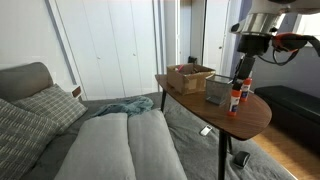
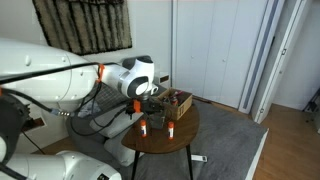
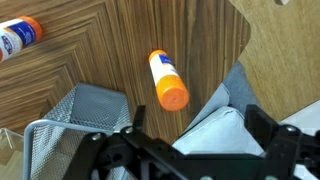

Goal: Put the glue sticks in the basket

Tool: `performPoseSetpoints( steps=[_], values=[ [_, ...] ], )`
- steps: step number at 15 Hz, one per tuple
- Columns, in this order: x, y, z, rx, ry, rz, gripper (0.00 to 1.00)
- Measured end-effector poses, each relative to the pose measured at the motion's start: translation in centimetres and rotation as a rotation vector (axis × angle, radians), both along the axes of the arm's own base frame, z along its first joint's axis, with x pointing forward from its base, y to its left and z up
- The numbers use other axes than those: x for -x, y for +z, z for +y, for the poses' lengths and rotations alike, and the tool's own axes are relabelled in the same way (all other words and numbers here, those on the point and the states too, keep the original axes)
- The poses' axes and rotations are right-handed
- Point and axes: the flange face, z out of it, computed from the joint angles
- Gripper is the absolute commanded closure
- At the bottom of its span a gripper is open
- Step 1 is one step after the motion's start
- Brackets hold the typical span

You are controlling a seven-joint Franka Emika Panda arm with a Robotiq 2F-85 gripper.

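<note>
Two glue sticks, white tubes with orange caps, stand on the round wooden table. One shows at the centre of the wrist view (image 3: 167, 80) and the other at its top left (image 3: 18, 38). Both also show in both exterior views (image 1: 246, 91) (image 1: 234, 101) (image 2: 143, 127) (image 2: 171, 127). The grey mesh basket (image 3: 70, 125) (image 1: 218, 90) stands beside them. My gripper (image 3: 200, 135) (image 1: 244, 62) (image 2: 150, 102) hangs above the sticks, open and empty. The nearer stick lies just ahead of its fingers.
A low brown open box (image 1: 189, 76) (image 2: 179, 102) sits on the table behind the basket. The table edge (image 3: 240, 60) is close to the sticks, with grey sofa cushions (image 1: 125, 145) below. White closet doors stand behind.
</note>
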Motion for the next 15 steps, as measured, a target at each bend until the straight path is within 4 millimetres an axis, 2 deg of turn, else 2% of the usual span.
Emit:
performPoseSetpoints(
  steps=[4, 5, 6, 8, 10, 11, 13, 15],
  values=[
    [0.14, -0.52, -0.05, 0.009, 0.003, 0.003, 0.00],
    [0.14, -0.54, -0.06, 0.011, 0.004, 0.003, 0.06],
    [0.15, -0.55, -0.07, 0.012, 0.005, 0.003, 0.28],
    [0.15, -0.57, -0.07, 0.013, 0.005, 0.003, 0.33],
    [0.15, -0.58, -0.08, 0.014, 0.006, 0.003, 0.10],
    [0.14, -0.59, -0.09, 0.014, 0.006, 0.003, 0.06],
    [0.10, -0.62, -0.20, 0.019, 0.006, 0.002, 0.00],
    [-0.06, -0.65, -0.35, 0.025, 0.003, -0.006, 0.00]
  ],
)
